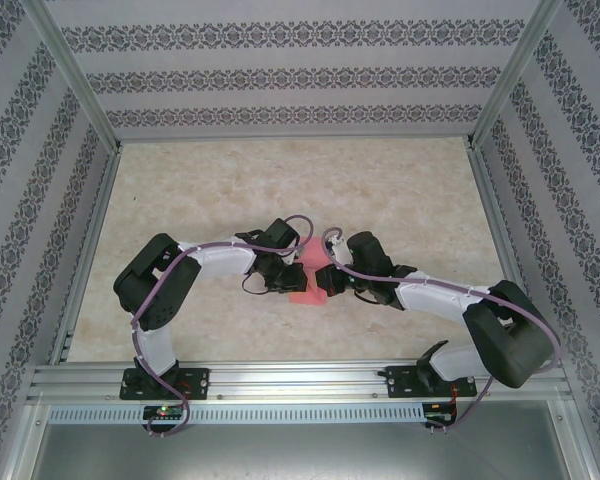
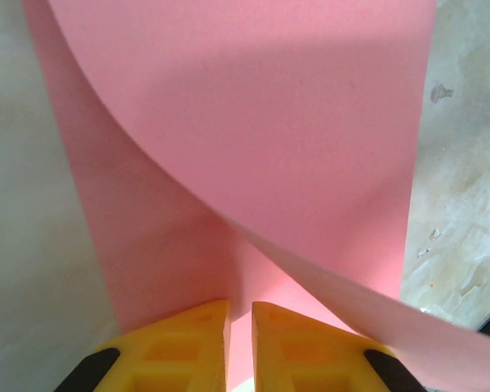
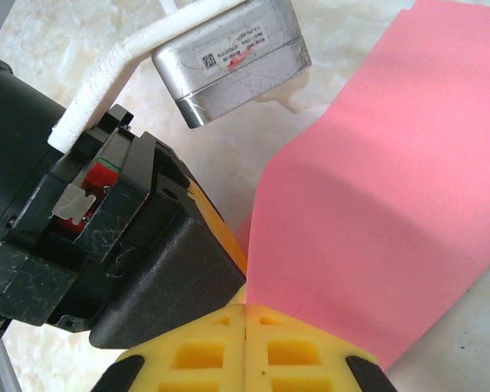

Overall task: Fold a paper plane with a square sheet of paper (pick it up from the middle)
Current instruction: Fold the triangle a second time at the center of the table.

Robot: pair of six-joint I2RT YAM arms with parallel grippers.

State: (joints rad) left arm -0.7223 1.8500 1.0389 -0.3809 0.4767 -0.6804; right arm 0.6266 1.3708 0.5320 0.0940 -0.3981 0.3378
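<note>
The thin pink-red square sheet of paper (image 1: 305,284), feather-light, floppy and easily creased, curls away ahead of the left fingers (image 2: 219,328), nearly shut on its edge, with the right fingers (image 3: 258,328) pinched fully shut on another edge; gentle edge grips suit it.

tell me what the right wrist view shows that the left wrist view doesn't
Right wrist view: the left arm's black wrist housing and silver camera box close beside the square sheet of paper, with the right gripper shut on its near edge. Left wrist view: the sheet curling over itself in a big flap, the left gripper slightly open over the layer beneath. Both: pink paper at the fingertips, pale marbled table.
</note>
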